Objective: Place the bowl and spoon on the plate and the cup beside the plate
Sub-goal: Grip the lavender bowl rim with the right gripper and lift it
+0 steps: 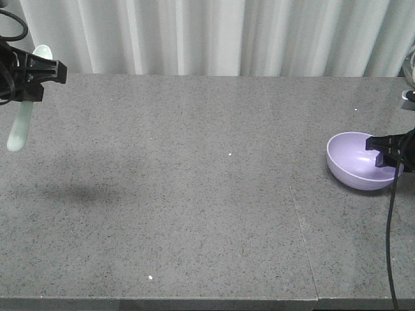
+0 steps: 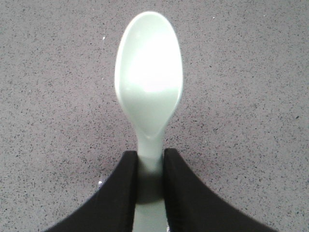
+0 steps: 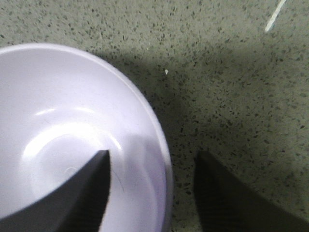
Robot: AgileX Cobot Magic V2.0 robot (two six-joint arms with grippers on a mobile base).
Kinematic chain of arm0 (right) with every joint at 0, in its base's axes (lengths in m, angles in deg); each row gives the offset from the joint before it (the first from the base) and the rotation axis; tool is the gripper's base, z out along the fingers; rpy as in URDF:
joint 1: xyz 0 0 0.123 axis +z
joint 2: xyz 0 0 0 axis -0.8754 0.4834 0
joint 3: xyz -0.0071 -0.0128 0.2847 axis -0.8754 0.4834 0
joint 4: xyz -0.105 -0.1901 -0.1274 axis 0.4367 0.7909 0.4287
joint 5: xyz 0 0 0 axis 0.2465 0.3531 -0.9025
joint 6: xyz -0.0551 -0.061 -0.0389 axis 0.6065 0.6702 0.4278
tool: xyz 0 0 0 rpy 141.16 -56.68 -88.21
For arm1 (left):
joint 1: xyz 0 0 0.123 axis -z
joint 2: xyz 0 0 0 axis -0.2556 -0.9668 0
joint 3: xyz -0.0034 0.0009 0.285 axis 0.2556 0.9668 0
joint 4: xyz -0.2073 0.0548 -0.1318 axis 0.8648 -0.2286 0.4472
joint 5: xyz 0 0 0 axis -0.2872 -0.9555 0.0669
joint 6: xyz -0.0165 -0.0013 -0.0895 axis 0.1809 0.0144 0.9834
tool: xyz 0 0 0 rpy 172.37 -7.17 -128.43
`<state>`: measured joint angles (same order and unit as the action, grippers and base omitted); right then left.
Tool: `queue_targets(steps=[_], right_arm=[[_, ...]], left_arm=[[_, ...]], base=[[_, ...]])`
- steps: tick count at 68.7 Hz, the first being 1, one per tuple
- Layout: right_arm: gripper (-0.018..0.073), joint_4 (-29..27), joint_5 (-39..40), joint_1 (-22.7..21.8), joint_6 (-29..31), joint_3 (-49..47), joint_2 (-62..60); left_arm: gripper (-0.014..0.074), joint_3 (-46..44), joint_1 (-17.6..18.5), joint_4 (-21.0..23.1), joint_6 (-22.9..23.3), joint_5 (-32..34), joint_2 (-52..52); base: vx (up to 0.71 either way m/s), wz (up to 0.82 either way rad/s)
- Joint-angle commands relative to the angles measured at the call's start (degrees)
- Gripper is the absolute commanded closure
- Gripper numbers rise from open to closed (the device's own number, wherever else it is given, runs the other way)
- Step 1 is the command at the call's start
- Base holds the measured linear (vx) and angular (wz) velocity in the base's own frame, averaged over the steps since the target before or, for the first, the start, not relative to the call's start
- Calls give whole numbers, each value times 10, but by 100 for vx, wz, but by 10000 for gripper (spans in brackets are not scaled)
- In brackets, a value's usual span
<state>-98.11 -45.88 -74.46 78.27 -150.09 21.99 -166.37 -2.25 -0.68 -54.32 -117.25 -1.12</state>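
Observation:
My left gripper [image 1: 29,87] hangs above the table's far left corner, shut on the pale mint-green spoon [image 1: 18,129], which dangles below it. In the left wrist view the gripper [image 2: 150,162] pinches the handle, and the spoon [image 2: 148,77] has its scoop pointing away. The lavender bowl [image 1: 355,159] sits at the right edge of the table. My right gripper [image 1: 388,152] is open and straddles the rim of the bowl [image 3: 58,130]. One finger [image 3: 91,193] is inside, the other outside, and the gripper [image 3: 153,153] touches nothing. Plate and cup are out of view.
The grey speckled table [image 1: 207,194] runs to its front edge near the bottom of the front view. A white curtain [image 1: 214,32] hangs behind it. A black cable [image 1: 391,246] drops from the right arm across the table's right side.

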Motion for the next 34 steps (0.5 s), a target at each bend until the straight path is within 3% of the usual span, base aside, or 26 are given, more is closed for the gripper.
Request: queue_targets(steps=[1,14,34], right_arm=[[317,-5,21,-4,5,-19,-22],[577,-5,15,-4,5,-19,-22],[566,-4,-20,-4,15,-19,-97]], left_arm=[[603,-15,2,-2,5,25,20],[603,-15,2,-2,5,25,20],[603,-15,2,-2,5,25,20]], base=[[0,0],[0,0],[0,0]])
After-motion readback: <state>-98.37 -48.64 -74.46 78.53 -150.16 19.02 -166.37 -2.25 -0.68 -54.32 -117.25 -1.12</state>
